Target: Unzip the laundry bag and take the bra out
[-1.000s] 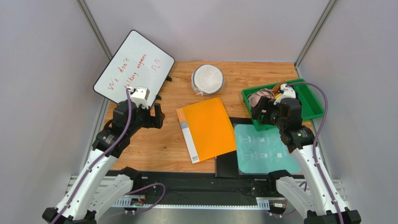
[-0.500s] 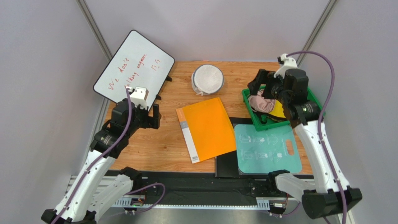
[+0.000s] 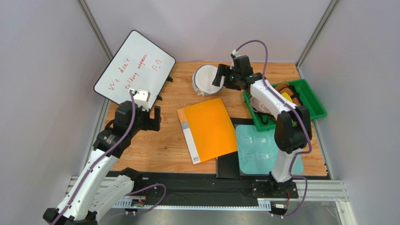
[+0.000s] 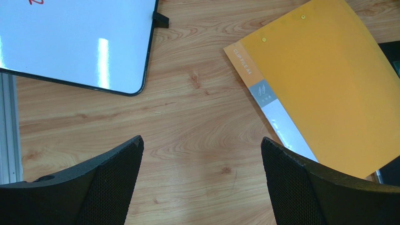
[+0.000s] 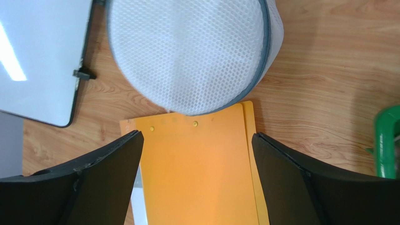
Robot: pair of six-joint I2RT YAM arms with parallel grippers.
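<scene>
**Top external view.** The laundry bag (image 3: 209, 79) sits at 12 o'clock on the wooden table (image 3: 164, 145), round and white with its dark zipper rim running around the lid. The right gripper (image 3: 219, 77) hangs just beside the bag's 3 o'clock edge, its fingers spread apart and holding nothing. The left gripper (image 3: 151, 119) hovers at 9 o'clock over bare wood, also spread wide and empty. A whiteboard (image 3: 134, 65) with red writing leans at 10 o'clock. An orange folder (image 3: 206, 129) lies in the middle, and a teal mat (image 3: 265, 150) lies at 5 o'clock. A brownish curl of fabric lies in the green tray (image 3: 313, 102) at 2 o'clock among pink and yellow cloth. It is too small here to be certain what it is.

**Left wrist view.** The two black fingers stand far apart above the wood grain, with nothing between them. The whiteboard's corner is at 10 o'clock and the orange folder at 2 o'clock.

**Right wrist view.** The fingers are wide apart and empty. The mesh bag fills the frame at 12 o'clock, and its near edge overlaps the top of the orange folder. The zipper looks closed along the visible arc. A sliver of green tray shows at 3 o'clock.
</scene>
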